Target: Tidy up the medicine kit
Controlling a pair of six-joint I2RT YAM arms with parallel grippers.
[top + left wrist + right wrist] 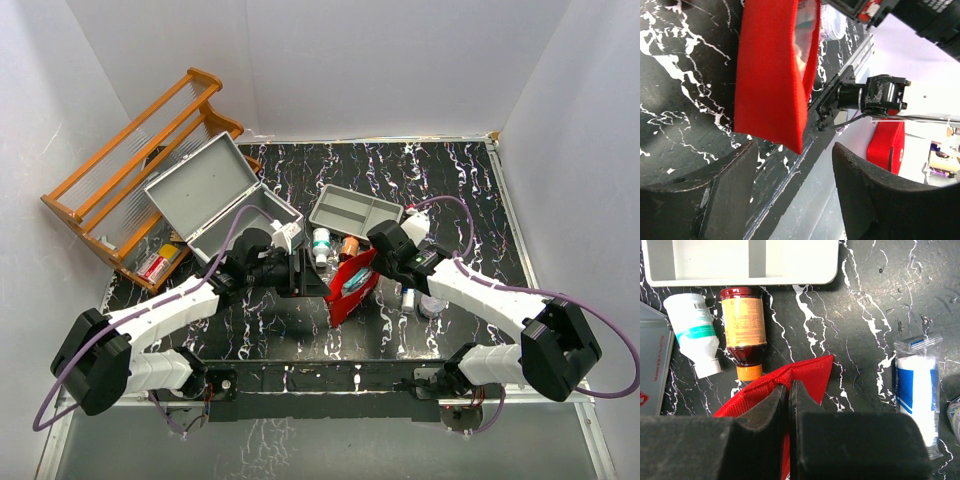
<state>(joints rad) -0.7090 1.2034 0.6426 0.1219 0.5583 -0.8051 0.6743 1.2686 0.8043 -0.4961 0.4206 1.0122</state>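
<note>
**Both claws at the red pouch, seen from above and from each wrist.** The right claw [788, 390] is closed tight on the upper hem of the red pouch [807, 377] and holds it upright on the black marbled tabletop [440, 190]. The left claw [795, 150] stands with its fingers [730, 200] well apart and grips nothing. The pouch's lower corner hangs just ahead of the gap, touching neither finger. The tabletop's near edge runs diagonally beneath this claw, with the right arm's base past it. The medicine kit [222, 195] sits beyond and to the left of the left claw, close to it. Its lid appears raised, and its far side is toward the wooden rack [135, 160] at the far-left wall. Just beyond the right claw lie a white bottle [695, 335] and an amber bottle [744, 325], side by side with their caps toward the claw. Beyond them is the near rim of the grey tray [740, 276]. To the right of the right claw a wrapped bandage roll [916, 390] lies apart from the pouch, with bare marbled surface between them. More bare surface stretches beyond the tray to the far-right corner, where white walls bound the tabletop.
</note>
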